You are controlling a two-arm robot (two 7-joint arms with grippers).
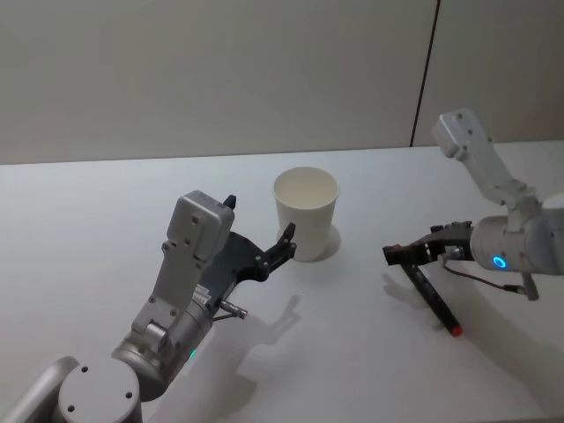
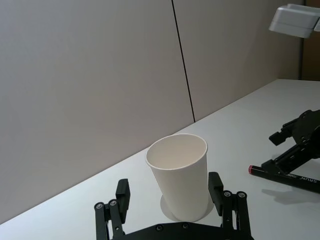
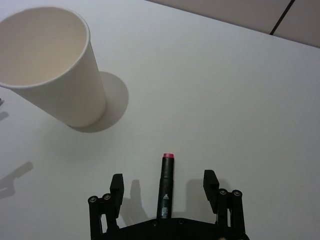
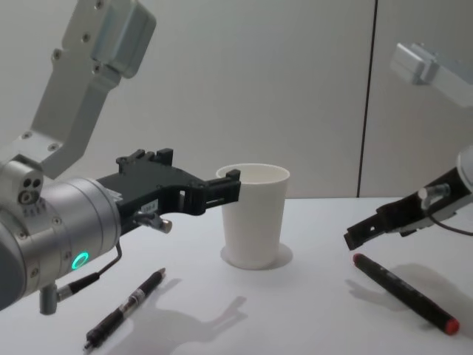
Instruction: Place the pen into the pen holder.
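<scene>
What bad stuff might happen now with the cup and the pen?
1. The left gripper has its fingers open on either side of the paper pen holder; a nudge or hard squeeze might tip or crush it.
2. The right gripper is open over the pen lying flat on the table; closing badly might roll it away or grab it crooked.
</scene>
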